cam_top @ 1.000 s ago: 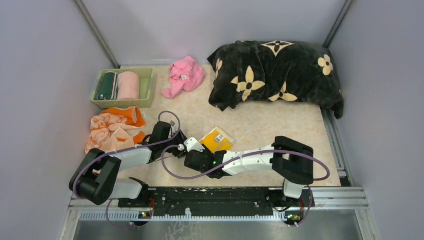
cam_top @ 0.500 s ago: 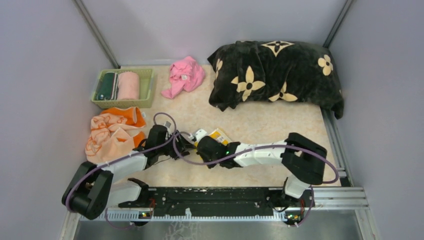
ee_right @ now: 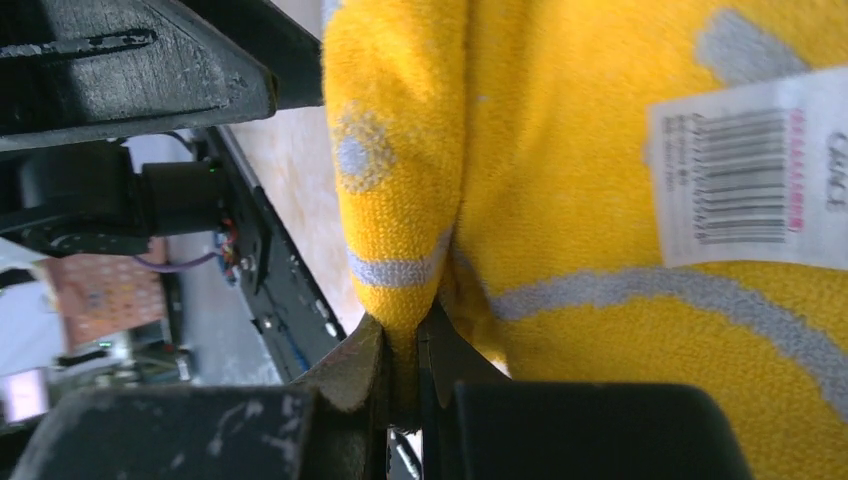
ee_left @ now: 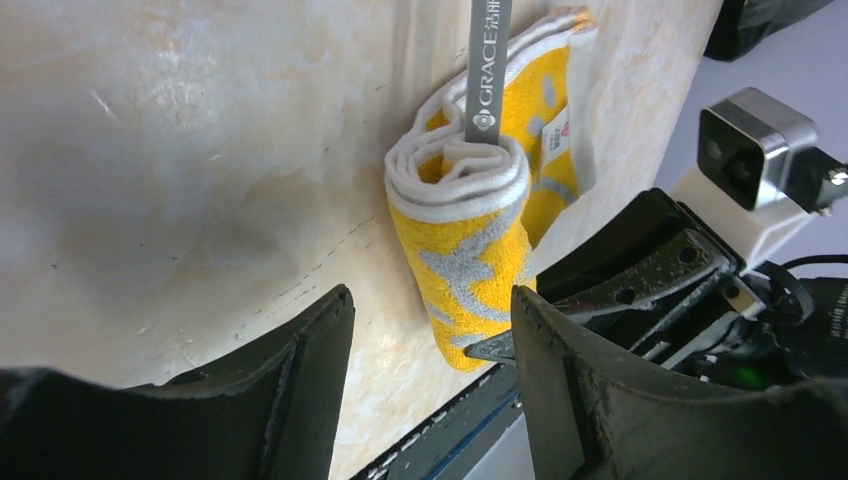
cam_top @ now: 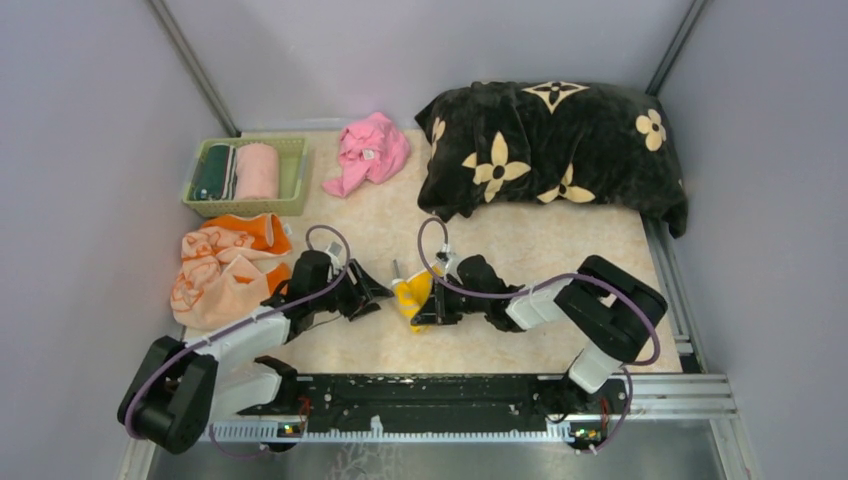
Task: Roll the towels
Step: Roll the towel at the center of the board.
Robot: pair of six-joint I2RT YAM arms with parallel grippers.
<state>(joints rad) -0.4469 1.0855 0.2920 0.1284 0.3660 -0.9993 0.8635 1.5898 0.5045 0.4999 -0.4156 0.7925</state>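
Observation:
The grey-and-yellow duck towel (cam_top: 411, 296) lies yellow side out, partly rolled, at the table's near middle. In the left wrist view the roll (ee_left: 470, 235) stands just beyond my open, empty left gripper (ee_left: 430, 345), with a grey "GRACE" tag on top. My left gripper (cam_top: 371, 297) is just left of the towel. My right gripper (cam_top: 428, 306) is at its right side and is shut on a fold of the yellow towel (ee_right: 600, 220), pinched at the fingertips (ee_right: 403, 345). The peach towel (cam_top: 225, 265) with an orange border lies crumpled at the left.
A green basket (cam_top: 292, 175) at the back left holds two rolled towels. A pink cloth (cam_top: 370, 150) lies beside it. The big black flowered blanket (cam_top: 550, 145) fills the back right. A black rail (cam_top: 430, 390) runs along the near edge.
The right arm swung from the towel's left side to its right, and the flat yellow towel is now curled into a roll. The left gripper moved slightly right toward it.

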